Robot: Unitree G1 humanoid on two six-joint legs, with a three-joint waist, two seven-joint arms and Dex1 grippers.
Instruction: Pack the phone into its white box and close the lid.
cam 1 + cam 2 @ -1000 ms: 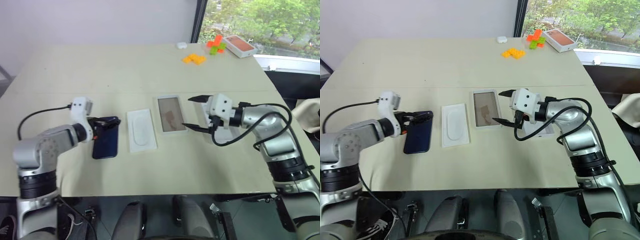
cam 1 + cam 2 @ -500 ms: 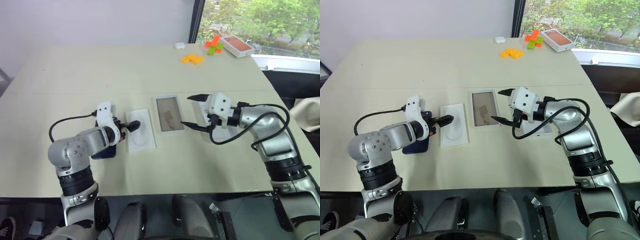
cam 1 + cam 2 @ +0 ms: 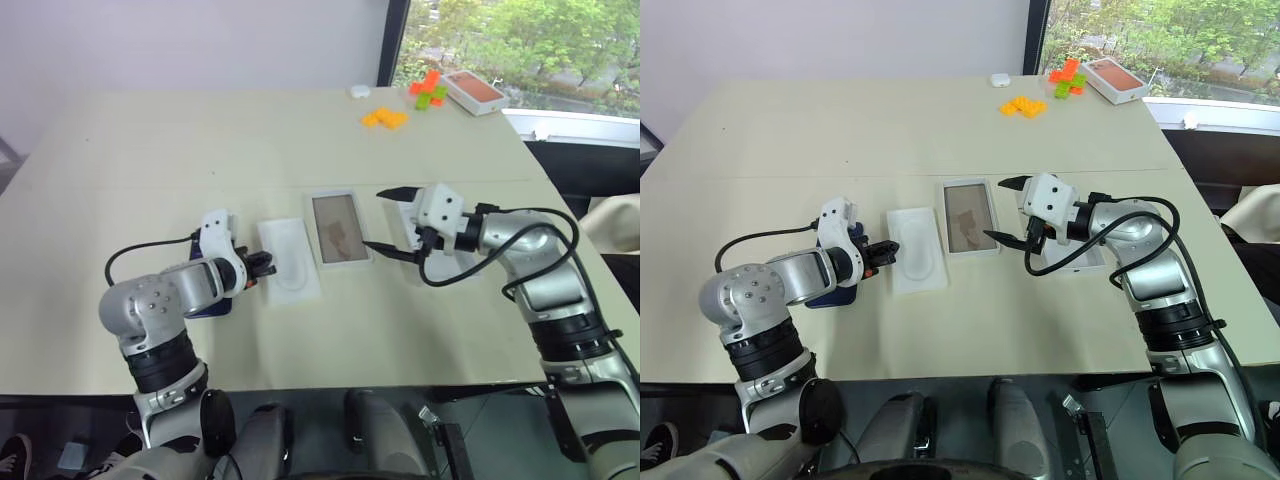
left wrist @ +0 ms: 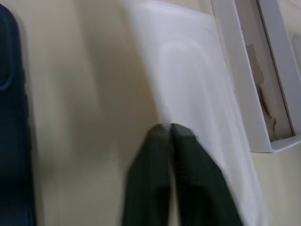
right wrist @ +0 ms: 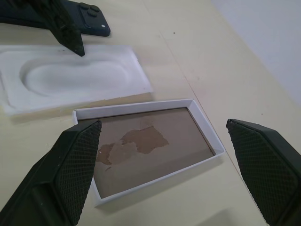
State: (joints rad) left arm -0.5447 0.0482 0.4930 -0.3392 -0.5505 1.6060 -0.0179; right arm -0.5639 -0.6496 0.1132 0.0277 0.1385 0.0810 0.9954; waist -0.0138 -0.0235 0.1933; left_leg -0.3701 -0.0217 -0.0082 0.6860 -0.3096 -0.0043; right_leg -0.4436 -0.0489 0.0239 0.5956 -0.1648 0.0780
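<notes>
- Left gripper [image 3: 886, 254], lower left, shut, tips gripping insert [image 3: 916, 262] edge; phone [image 3: 835, 290] behind the arm.
- Right gripper [image 3: 1008, 211] wide open, empty, just right of white box [image 3: 969, 216], mid-frame.
- Risk, we reckon: the shut tips shove the insert into the box.

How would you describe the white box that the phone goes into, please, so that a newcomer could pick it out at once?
On the beige table, look at the row of flat things between the two arms. The white box is the shallow tray with a brownish, torn lining. The insert on its left is all white with an oval recess.
</notes>
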